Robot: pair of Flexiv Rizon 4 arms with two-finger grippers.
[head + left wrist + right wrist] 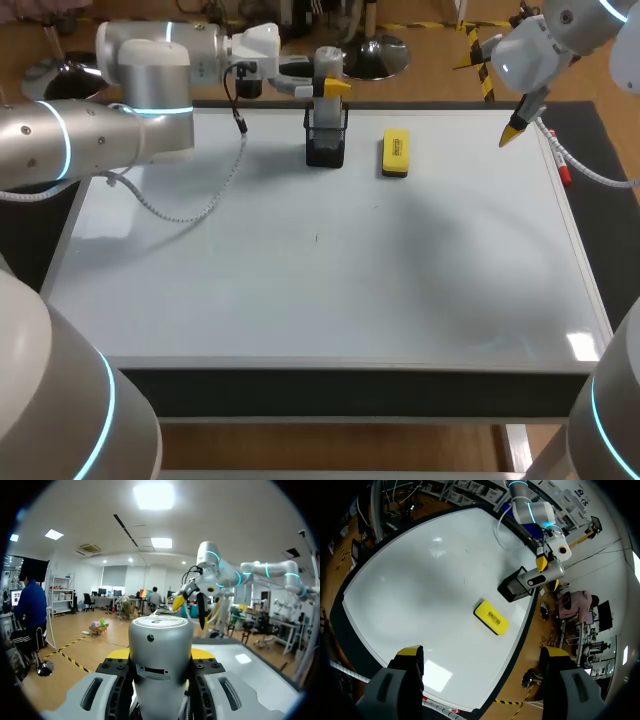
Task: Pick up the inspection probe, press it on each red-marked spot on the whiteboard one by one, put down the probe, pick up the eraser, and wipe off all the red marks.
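The silver cylindrical probe (160, 645) stands upright between the yellow-tipped fingers of my left gripper (161, 656), which is shut on it. In the head view the probe (326, 68) and left gripper (333, 88) are at the board's far edge, directly over a black mesh holder (325, 143), with the probe's lower end at its mouth. The yellow eraser (395, 153) lies flat just right of the holder. My right gripper (482, 652) hangs open and empty high over the far right corner, with the eraser (491, 617) ahead of it. I see no red marks on the whiteboard (300, 290).
A red marker pen (563, 165) lies along the board's right edge under the right gripper (515, 130). A grey cable (190, 205) from the left arm droops onto the board's far left part. A tiny dark speck (316, 237) sits near the board's middle.
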